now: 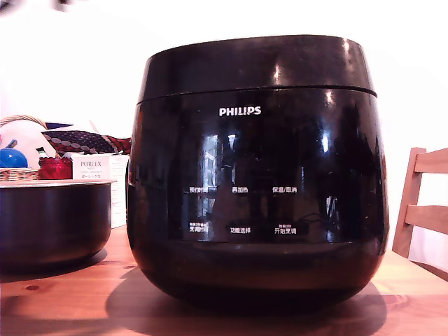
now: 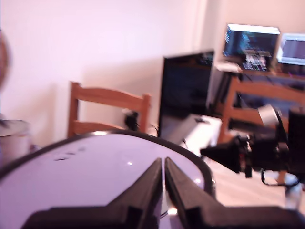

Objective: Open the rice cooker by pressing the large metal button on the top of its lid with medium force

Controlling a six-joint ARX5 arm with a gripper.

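Observation:
The rice cooker (image 1: 257, 210), glossy black with a white PHILIPS logo, stands on the wooden table and fills the exterior view. Its lid (image 1: 255, 64) sits down on the body, with only a thin seam between them. In the wrist view my gripper (image 2: 163, 161) hovers just above the lid's shiny, pale-reflecting top (image 2: 86, 176). Its two dark fingers (image 2: 147, 183) lie almost together with nothing between them. Neither view shows the large metal button. The gripper does not appear in the exterior view.
A smaller dark pot (image 1: 54, 220) with a pale rim stands at the exterior view's left, with a basket (image 1: 17, 150) and a white box (image 1: 91, 168) behind it. A wooden chair (image 1: 420, 203) is at the right. The wrist view shows a chair (image 2: 107, 112), a black robot arm and monitors (image 2: 251, 45).

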